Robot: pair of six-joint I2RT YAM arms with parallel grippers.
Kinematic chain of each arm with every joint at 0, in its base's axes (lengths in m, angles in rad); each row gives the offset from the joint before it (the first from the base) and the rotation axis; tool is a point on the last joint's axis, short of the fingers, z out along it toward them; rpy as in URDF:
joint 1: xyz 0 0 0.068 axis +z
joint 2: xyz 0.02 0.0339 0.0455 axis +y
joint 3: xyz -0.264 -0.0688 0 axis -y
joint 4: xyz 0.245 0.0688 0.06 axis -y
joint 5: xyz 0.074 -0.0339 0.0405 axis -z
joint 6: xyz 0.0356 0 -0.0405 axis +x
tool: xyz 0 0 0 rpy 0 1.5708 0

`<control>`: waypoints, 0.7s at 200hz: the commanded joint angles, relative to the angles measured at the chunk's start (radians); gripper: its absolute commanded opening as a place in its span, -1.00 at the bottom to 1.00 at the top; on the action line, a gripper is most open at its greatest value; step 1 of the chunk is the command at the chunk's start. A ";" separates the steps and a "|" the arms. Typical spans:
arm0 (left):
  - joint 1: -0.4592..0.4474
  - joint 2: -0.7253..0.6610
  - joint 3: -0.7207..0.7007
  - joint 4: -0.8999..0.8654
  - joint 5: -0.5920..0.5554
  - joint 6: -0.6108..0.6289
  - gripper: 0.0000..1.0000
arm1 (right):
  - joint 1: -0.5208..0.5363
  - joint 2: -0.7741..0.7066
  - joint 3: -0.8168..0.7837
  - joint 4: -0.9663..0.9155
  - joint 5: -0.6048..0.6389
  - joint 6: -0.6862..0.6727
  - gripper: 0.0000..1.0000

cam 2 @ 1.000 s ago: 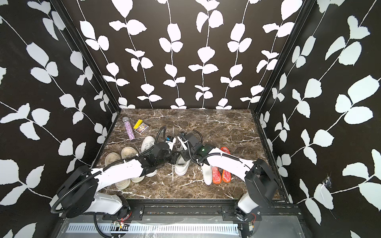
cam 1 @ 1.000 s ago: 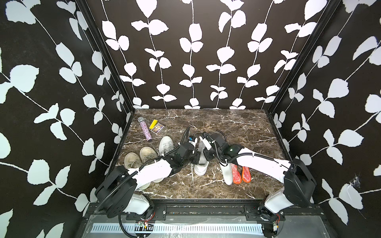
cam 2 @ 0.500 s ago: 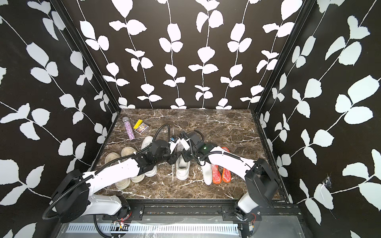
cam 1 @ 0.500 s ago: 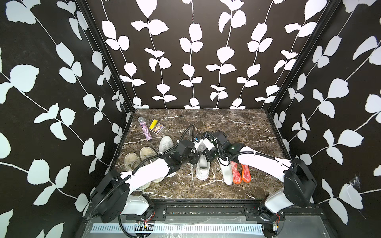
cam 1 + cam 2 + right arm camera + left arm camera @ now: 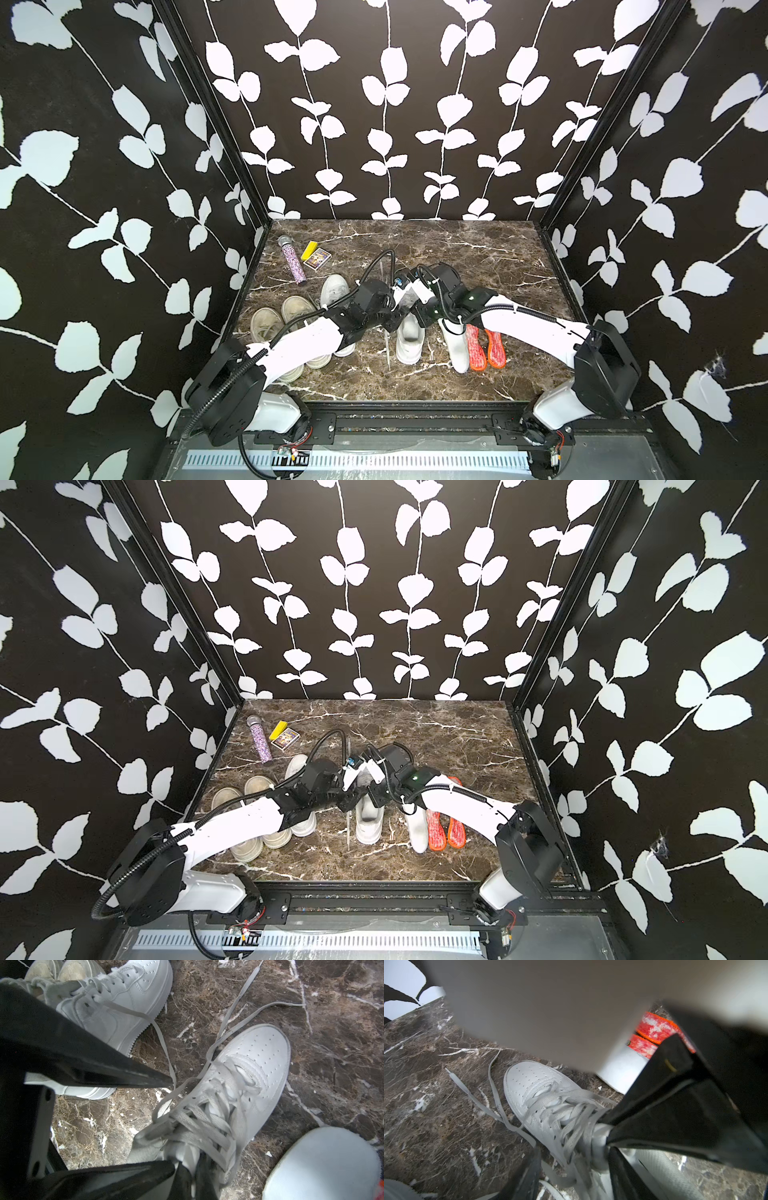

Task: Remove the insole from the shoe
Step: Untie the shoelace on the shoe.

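Note:
A white sneaker, the shoe (image 5: pixel 409 345) (image 5: pixel 369 825), stands mid-table with loose grey laces. Both grippers meet at its mouth. My left gripper (image 5: pixel 574 1174) (image 5: pixel 395 322) is open, and its fingers (image 5: pixel 124 1076) straddle the shoe's side wall and the folded-over tongue (image 5: pixel 145 1147). My right gripper (image 5: pixel 192 1184) (image 5: pixel 419 320) reaches under the laces into the shoe (image 5: pixel 259 1059). It is shut on the shoe's white tongue.
Right of the shoe lie a white loose insole (image 5: pixel 455 345) and two orange ones (image 5: pixel 486 349). To the left stand another white sneaker (image 5: pixel 334 286) and two beige shoes (image 5: pixel 274 328). A glitter tube (image 5: pixel 293 266) and small boxes (image 5: pixel 316 255) sit at the back left.
My left gripper has opened wider at the shoe's mouth and shifted slightly. The right gripper has stayed shut in the same place.

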 commanded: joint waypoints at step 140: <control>-0.012 -0.042 -0.134 0.178 0.126 0.152 -0.23 | -0.014 -0.066 -0.096 0.299 -0.206 -0.033 -1.00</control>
